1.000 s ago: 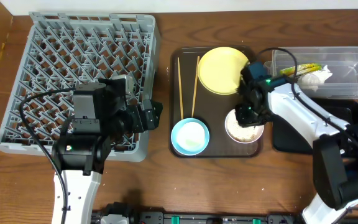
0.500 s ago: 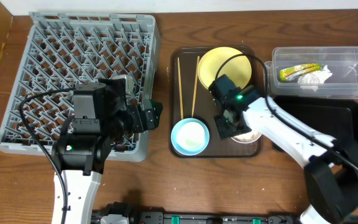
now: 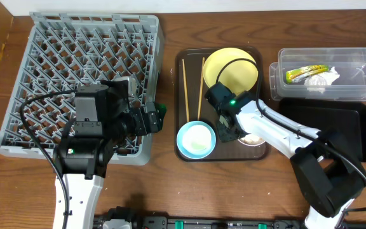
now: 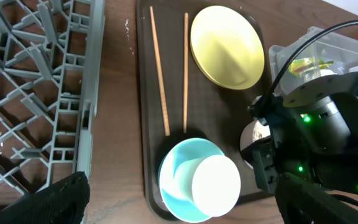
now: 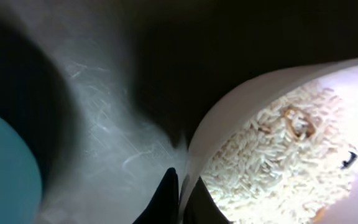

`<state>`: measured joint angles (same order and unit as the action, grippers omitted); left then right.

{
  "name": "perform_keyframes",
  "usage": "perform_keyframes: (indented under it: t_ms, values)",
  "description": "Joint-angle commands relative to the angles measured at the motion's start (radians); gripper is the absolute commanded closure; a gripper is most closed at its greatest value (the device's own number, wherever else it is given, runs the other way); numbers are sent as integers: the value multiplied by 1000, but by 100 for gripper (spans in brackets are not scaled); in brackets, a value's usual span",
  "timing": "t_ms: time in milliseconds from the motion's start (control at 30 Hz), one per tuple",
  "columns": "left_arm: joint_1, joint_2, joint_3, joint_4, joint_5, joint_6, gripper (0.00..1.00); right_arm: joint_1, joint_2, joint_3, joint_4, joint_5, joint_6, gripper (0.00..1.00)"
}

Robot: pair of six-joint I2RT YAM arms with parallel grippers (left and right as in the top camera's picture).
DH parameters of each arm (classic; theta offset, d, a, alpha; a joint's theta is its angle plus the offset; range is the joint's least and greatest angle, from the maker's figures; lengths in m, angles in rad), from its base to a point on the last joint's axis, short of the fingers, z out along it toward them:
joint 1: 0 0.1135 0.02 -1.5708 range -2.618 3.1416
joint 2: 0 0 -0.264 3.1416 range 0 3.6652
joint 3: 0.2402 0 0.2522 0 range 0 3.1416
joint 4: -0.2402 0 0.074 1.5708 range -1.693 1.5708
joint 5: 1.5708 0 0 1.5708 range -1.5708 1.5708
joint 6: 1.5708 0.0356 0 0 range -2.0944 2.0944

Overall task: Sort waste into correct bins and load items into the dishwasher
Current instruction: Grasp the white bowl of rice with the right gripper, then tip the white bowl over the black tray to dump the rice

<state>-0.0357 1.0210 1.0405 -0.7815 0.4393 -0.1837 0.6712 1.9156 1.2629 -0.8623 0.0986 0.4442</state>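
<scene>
The white bowl [image 5: 229, 118], holding the rice scraps [image 5: 278, 162], stands at the near right corner of the brown serving tray [image 3: 193, 83]. The right gripper [image 5: 180, 186] is clamped fully onto its rim, just beside the light blue bowl [image 3: 186, 137]. The left gripper [image 3: 154, 117] hangs wide open and empty over the right edge of the dish rack [image 3: 75, 38]. Caution: a thin pinch on one side of a laden bowl is likely to let it pivot when lifted, spilling rice onto the serving tray short of the black tray [image 3: 335, 127], or knocking the blue bowl.
</scene>
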Motion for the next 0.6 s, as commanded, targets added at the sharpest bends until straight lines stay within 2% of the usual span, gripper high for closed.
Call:
perform_keyframes:
  t_ms: [0,133,233,433,567]
  values:
    - [-3,-2,21,0,5,-2,4,-9,-13,26,-34,5,34,99]
    - [-3,-2,21,0,5,-2,4,-45,-89,73,-70,-112,30,99]
    - [-3,-2,21,0,5,-2,4,-113,-191,79,-69,-278,40,99]
    - [-3,-2,21,0,5,-2,4,-335,-358,78,-78,-477,83,99]
    - [-3,-2,21,0,5,-2,4,-529,-406,78,-119,-597,1,99]
